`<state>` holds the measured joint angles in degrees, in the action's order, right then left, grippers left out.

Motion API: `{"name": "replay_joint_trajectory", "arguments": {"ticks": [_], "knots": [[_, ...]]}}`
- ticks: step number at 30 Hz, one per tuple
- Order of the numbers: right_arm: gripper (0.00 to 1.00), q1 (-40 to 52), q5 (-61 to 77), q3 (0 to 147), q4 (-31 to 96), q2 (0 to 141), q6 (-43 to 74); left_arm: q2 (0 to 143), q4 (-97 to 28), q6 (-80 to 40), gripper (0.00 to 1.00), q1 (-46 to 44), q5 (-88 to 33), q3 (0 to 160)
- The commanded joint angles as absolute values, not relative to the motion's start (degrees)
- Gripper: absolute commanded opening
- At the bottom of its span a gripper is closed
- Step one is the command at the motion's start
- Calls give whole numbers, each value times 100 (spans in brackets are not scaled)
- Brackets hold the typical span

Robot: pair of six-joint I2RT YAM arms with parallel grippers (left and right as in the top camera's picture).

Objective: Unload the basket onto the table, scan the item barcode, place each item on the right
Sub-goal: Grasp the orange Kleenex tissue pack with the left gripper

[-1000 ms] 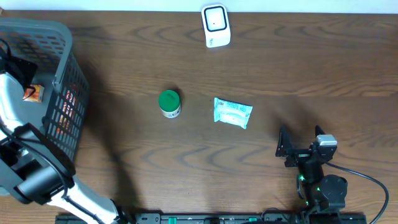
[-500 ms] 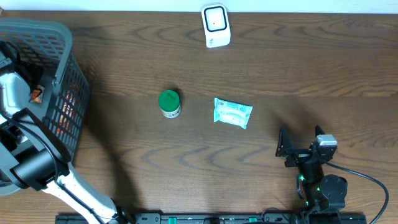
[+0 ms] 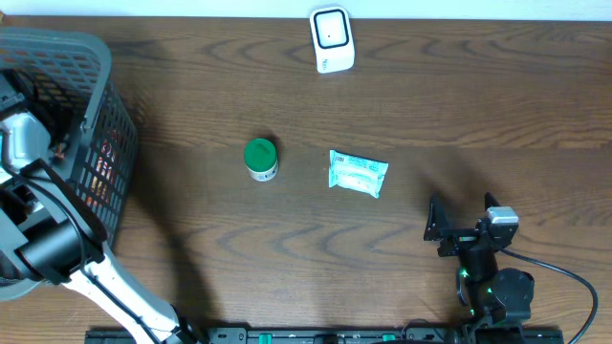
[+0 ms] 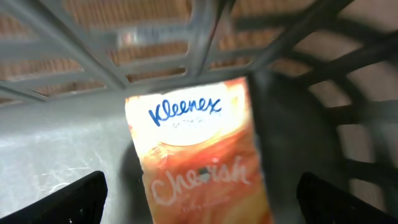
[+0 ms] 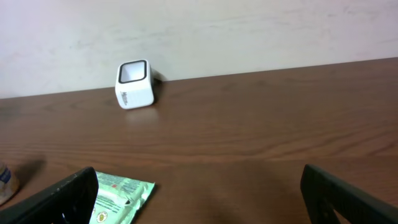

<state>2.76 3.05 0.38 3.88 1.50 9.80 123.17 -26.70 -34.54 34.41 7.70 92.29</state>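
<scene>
Plainly, we see a dark brown table (image 3: pixel 497 115) with a bold wood grain filling the overhead view. In the right wrist view a pale, plain wall (image 5: pixel 249 31) rises behind its far edge. A grey slatted basket (image 3: pixel 100 67) stands at the upper left of the overhead frame. A white scanner (image 3: pixel 332 40) sits at the top centre, close to the wall. Near the middle stands a green-lidded jar (image 3: pixel 260 158). A pale green packet (image 3: pixel 358 174) lies to its right, the two apart.

The Kleenex pack (image 4: pixel 199 155) lies on the basket's grey floor, in the centre of the left wrist view. Its wrapper is orange and peach, with a white oval carrying the blue brand name near the top. Below that runs white script that we read as "Cherish", though the picture is blurred.

The left gripper (image 4: pixel 202 196) hangs over the pack with its jaws spread wide, one dark fingertip in each lower corner and clear of the wrapper. The right gripper (image 5: pixel 199 193) sits at the lower right of the overhead frame, jaws likewise wide apart and holding nothing, facing the scanner.
</scene>
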Motion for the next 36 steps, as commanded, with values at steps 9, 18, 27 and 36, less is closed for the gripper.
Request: {"name": "replay_joint_trajectory", "arguments": {"ticks": [9, 18, 27, 36], "knots": [[99, 309, 333, 32, 408, 148, 893, 12584, -2814, -3413, 28, 3465, 862, 9179], [99, 309, 333, 32, 408, 148, 893, 11773, -3433, -2908, 28, 3470, 867, 9185], [99, 309, 333, 32, 410, 148, 893, 9655, -3953, -2926, 28, 3470, 845, 9185], [99, 309, 331, 32, 408, 148, 893, 7524, -4582, -3203, 28, 3308, -1658, 9183]]}}
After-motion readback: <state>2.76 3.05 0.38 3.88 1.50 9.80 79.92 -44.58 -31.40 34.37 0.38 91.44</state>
